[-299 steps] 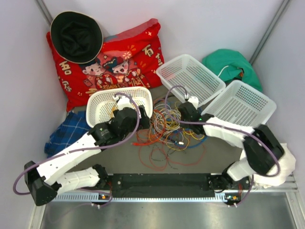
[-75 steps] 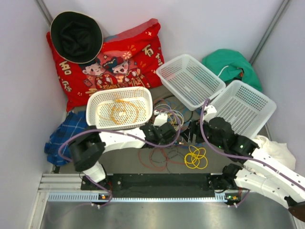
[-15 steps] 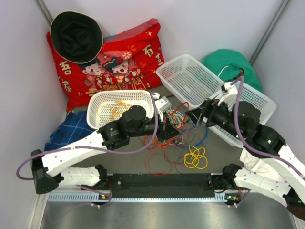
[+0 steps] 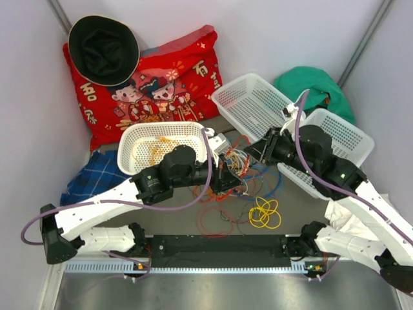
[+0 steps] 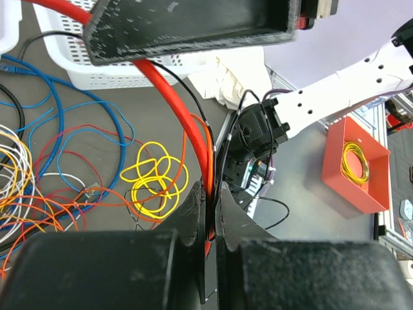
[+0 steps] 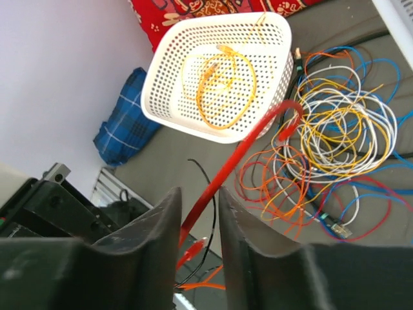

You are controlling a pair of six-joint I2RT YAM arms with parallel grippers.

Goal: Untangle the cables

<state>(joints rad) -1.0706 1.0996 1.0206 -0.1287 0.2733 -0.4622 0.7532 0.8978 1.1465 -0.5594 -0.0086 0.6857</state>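
The cables (image 4: 253, 179) lie in a tangled heap of red, orange, blue, white and yellow wires mid-table, also in the right wrist view (image 6: 335, 135). A yellow coil (image 4: 264, 213) (image 5: 155, 187) sits apart in front. My left gripper (image 4: 231, 175) (image 5: 210, 197) is shut on a thick red cable (image 5: 174, 103) and a thin black wire. My right gripper (image 4: 253, 152) (image 6: 197, 210) hovers close by, its jaws narrowed around the same red cable (image 6: 248, 145) with a gap still showing on either side.
A white basket (image 4: 128, 139) (image 6: 174, 58) at left holds a yellow-orange cable. Two more white baskets (image 4: 258, 103) (image 4: 342, 139) stand at the back right. Red cushion (image 4: 161, 77), black hat (image 4: 103, 48), green cloth (image 4: 310, 84) and blue plaid cloth (image 4: 87, 181) ring the area.
My right gripper has risen and its jaws have narrowed around the red cable. The left gripper has shut, risen and moved right.
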